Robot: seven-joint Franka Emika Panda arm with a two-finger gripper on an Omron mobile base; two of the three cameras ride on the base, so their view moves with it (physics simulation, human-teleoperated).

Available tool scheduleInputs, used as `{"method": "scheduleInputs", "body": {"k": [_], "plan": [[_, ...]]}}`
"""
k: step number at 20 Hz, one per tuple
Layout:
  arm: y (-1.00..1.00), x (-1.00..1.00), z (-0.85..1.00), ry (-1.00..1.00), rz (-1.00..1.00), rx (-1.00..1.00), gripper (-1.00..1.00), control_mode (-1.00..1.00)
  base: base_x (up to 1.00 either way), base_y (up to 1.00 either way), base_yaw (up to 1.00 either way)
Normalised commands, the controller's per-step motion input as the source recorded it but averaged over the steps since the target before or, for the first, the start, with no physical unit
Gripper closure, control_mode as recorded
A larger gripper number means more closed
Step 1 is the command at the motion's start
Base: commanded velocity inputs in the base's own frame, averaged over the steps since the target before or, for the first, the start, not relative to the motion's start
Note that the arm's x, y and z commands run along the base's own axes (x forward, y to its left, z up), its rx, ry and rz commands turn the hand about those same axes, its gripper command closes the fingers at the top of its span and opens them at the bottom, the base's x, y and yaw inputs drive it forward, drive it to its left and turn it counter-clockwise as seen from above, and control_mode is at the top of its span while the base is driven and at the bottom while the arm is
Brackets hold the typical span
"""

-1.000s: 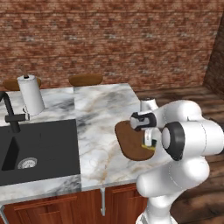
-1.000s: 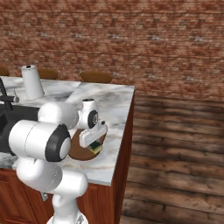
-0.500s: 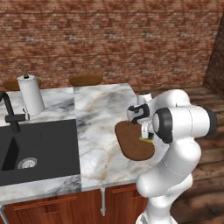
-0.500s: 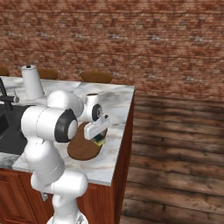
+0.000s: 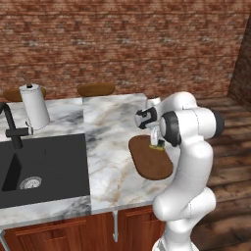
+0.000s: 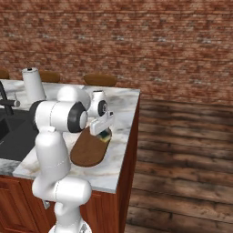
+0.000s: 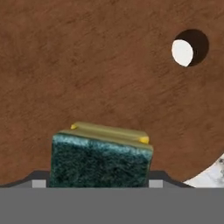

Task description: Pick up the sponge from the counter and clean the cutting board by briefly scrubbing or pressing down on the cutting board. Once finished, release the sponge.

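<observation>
My gripper [image 5: 156, 141] [image 6: 104, 130] [image 7: 97, 183] is shut on the sponge [image 5: 158, 143] [image 6: 106, 135] [image 7: 101, 157], a yellow block with a dark green scrub face. It holds the sponge low over the far end of the dark brown cutting board [image 5: 149, 161] [image 6: 87, 149] [image 7: 87, 65]. Contact with the wood cannot be told. The board lies near the right edge of the white marble counter [image 5: 109, 122] [image 6: 122, 119]. In the hand view a round hanging hole [image 7: 187, 49] in the board sits at upper right.
A black sink basin [image 5: 41, 164] with a dark faucet [image 5: 12, 128] takes up the counter's left part. A white paper towel roll [image 5: 34, 105] [image 6: 33, 84] stands behind it. Brown stool seats [image 5: 96, 89] [image 6: 99, 80] line the far side. The counter's edge drops to wood floor [image 6: 182, 154].
The arm's elbow has swung up and back. The gripper with the sponge has slid slightly toward the far end of the board. The grip stays shut.
</observation>
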Motion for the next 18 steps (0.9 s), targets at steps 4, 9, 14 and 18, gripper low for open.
{"method": "scheduleInputs", "body": {"k": [4,9,14,18], "plan": [[0.25,0.73,-0.07,0.09,0.0,0.0,1.0,-1.0,0.0,0.0,0.0],[0.32,0.51,-0.11,0.03,0.0,0.0,1.0,-1.0,0.0,0.0,0.0],[0.37,0.0,-0.18,0.0,0.0,0.0,1.0,-1.0,0.0,0.0,0.0],[0.35,-0.37,-0.22,-0.03,0.0,0.0,1.0,-1.0,0.0,0.0,0.0]]}}
